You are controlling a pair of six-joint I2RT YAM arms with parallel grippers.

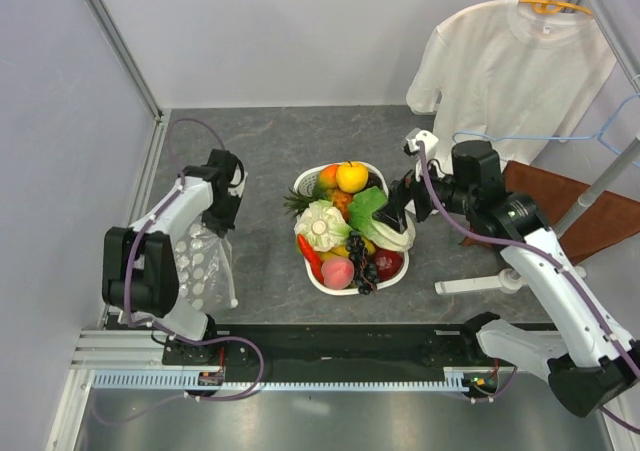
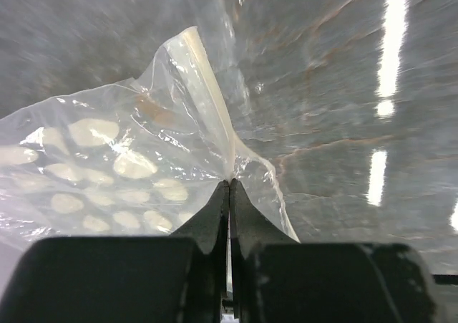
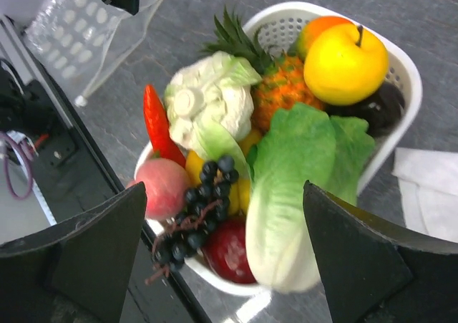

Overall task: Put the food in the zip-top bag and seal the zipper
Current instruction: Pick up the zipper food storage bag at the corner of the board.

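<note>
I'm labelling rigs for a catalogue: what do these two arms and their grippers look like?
The left arm and right arm have white shells, black joints and mauve cables. The left gripper and right gripper have matte black, wedge-shaped fingers.

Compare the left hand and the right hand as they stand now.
The left hand is shut; the right hand is open wide. The left hand pinches the zip-top bag at its mouth edge; the right hand holds nothing. The left hand is at the bag, the right hand over the basket of food. Both are black.
</note>
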